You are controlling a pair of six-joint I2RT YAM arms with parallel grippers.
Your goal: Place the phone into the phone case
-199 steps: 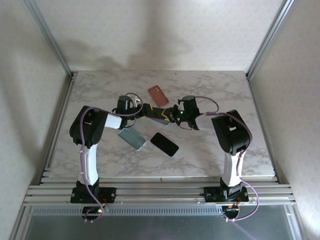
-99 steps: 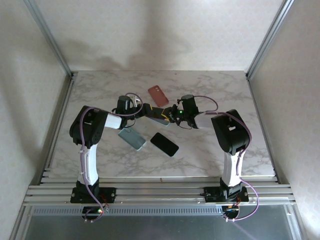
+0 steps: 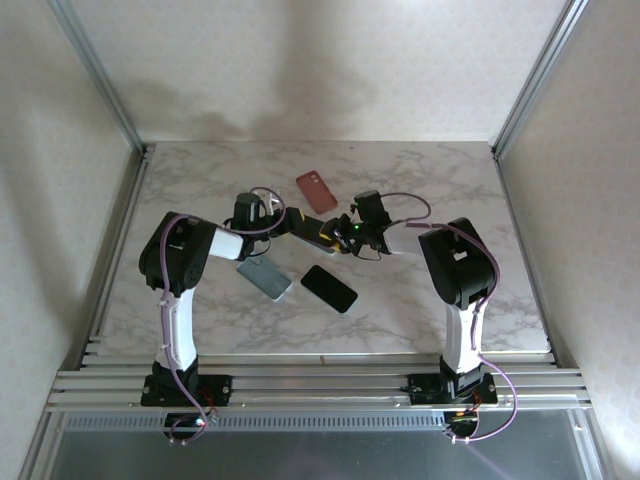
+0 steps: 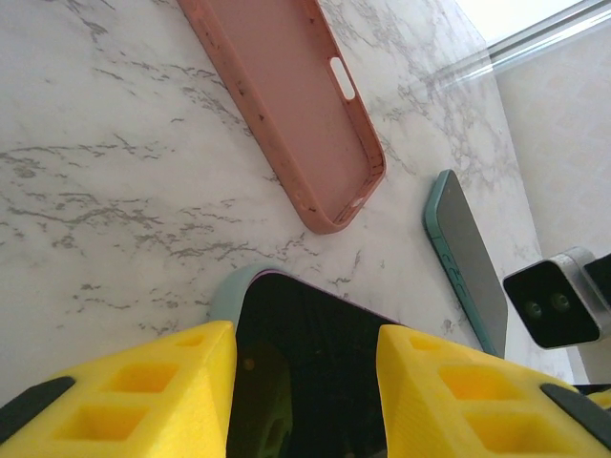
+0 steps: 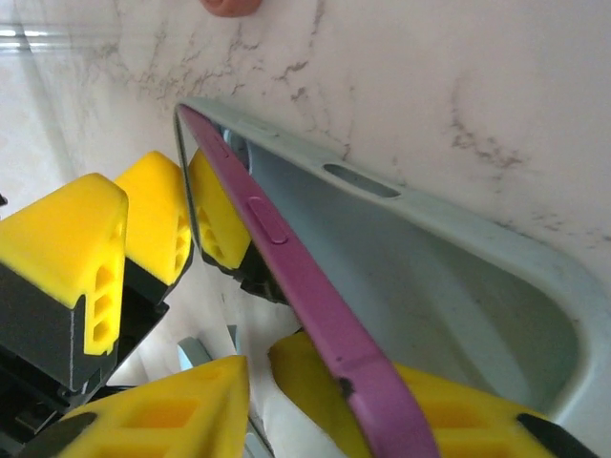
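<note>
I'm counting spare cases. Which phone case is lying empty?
The pink case, open side up with nothing inside; the pale grey case has the purple phone tilted into it.

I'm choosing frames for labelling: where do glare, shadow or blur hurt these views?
Top external: even light, a soft shadow on the back wall, things small but sharp. Left wrist: the salmon-pink speckled phone case is crisp, the upper-right corner is blown out, and the dark-screened phone mirrors a yellow finger. Right wrist: that phone's purple edge softens toward the lens; the upper-left background is washed white.
</note>
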